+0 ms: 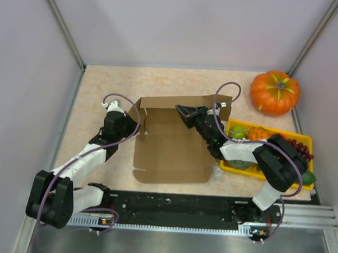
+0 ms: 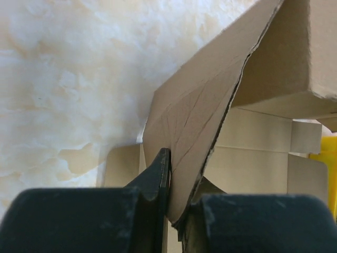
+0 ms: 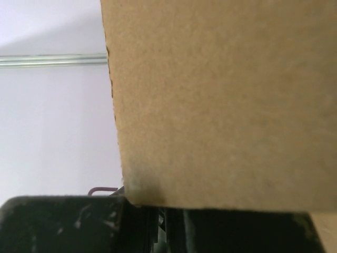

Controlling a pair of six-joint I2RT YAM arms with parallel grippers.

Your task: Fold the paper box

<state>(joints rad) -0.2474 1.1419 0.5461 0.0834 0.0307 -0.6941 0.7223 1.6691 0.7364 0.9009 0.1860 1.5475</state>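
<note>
The paper box point(image 1: 173, 152) is a brown cardboard sheet lying mid-table, its back panel and left flap raised. My left gripper point(image 1: 135, 126) sits at the sheet's left edge. In the left wrist view it point(image 2: 179, 184) is shut on the lifted left flap point(image 2: 195, 105), with cardboard pinched between the dark fingers point(image 2: 163, 168). My right gripper point(image 1: 184, 111) reaches over the sheet to the inner face of the back panel, its jaws together. In the right wrist view that panel point(image 3: 221, 105) fills most of the frame and hides the fingertips, so a pinch on the cardboard does not show.
An orange pumpkin point(image 1: 275, 92) stands at the back right. A yellow tray point(image 1: 292, 134) of fruit, with dark grapes point(image 1: 298, 147), lies just right of the box under the right arm. Grey walls close the sides and back. A black rail point(image 1: 175, 210) runs along the near edge.
</note>
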